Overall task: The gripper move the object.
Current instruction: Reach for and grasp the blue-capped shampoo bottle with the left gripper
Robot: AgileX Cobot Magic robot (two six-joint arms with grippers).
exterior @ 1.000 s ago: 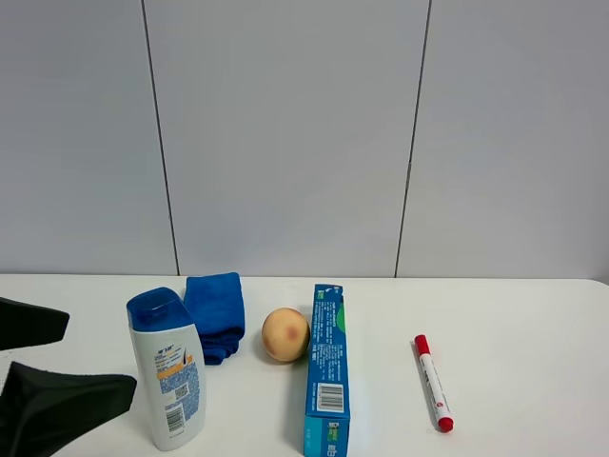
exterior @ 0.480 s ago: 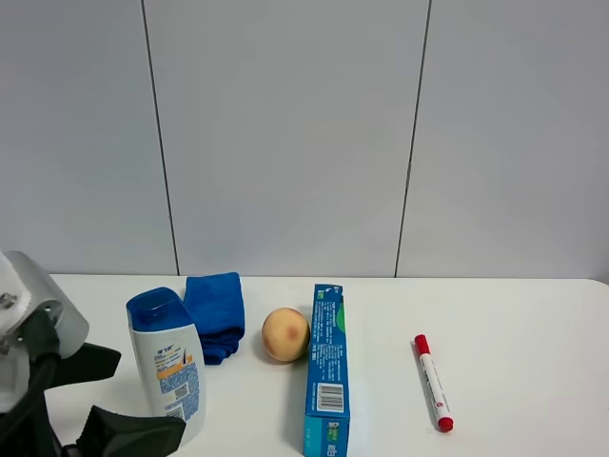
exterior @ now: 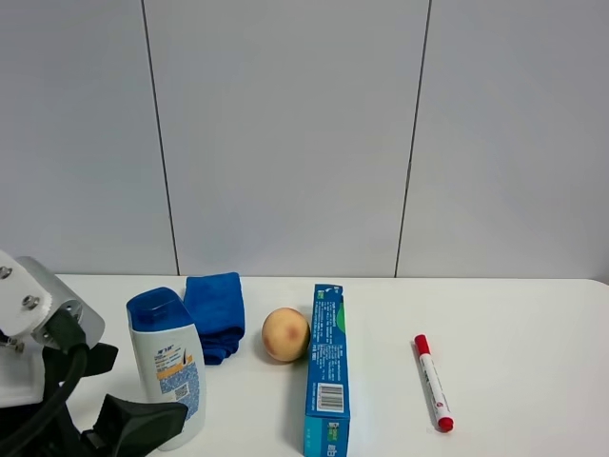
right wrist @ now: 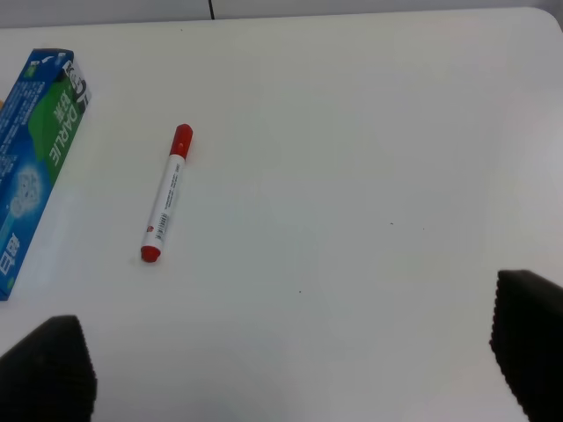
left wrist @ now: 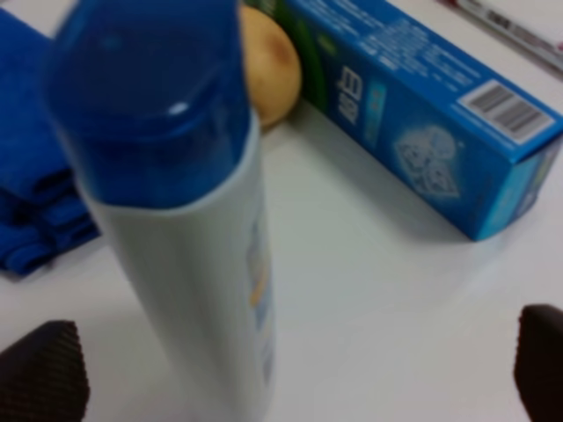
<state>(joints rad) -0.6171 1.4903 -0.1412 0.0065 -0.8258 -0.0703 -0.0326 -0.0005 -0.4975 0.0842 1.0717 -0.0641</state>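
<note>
- Jaws wide, the left gripper (left wrist: pixel 292 365) straddles the upright shampoo bottle (exterior: pixel 169 376) at the tabletop's (exterior: pixel 514 324) 8 o'clock; ungripped.
- Grasp and move remain; the right gripper (right wrist: pixel 286 360) gapes empty.

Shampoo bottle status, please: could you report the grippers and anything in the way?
Left gripper open, straddling shampoo bottle, no grip yet. Right gripper open, empty. Bottle upright, blue cloth close behind.
</note>
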